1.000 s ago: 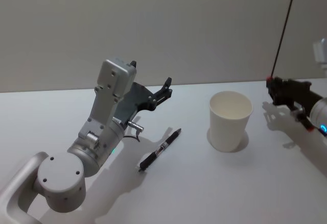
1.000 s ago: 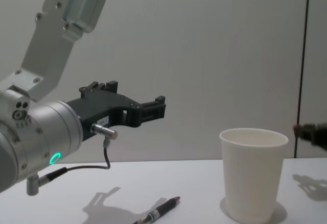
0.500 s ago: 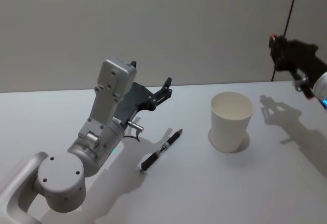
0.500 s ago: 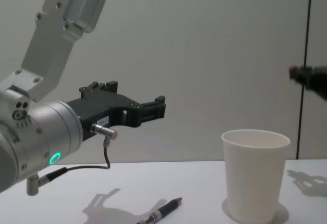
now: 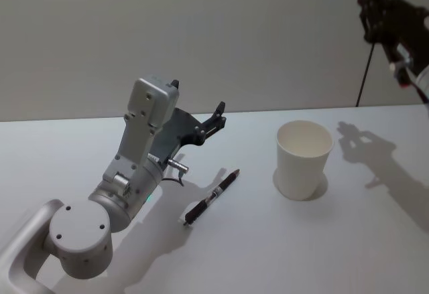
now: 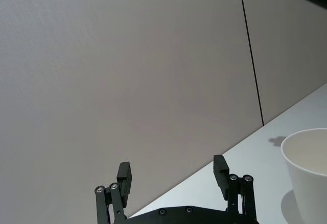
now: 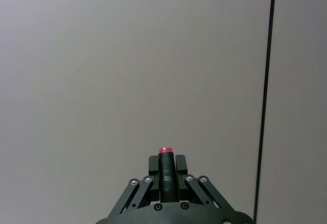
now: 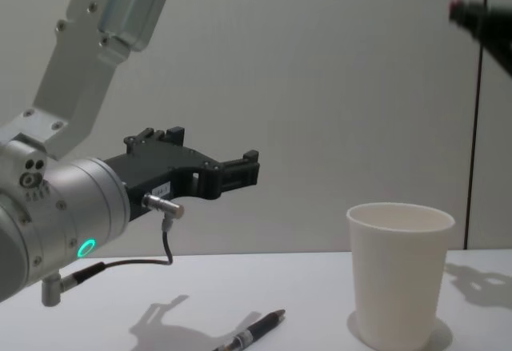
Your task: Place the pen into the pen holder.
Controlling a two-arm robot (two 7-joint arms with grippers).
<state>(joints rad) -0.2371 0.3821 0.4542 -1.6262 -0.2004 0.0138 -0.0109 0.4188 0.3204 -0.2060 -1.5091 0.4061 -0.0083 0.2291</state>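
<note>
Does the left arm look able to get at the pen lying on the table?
Probably yes: the open left claw hangs near the pen, with nothing between them.

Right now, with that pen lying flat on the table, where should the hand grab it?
Mid-barrel, from straight above. The pen lies flat and slanted on the table, so the open left hand, nearest it, would likely close across the thin barrel. The right hand, raised high, holds a red-tipped pen.

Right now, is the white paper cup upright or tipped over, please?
Upright: the white paper cup stands on its base, open rim facing up.
</note>
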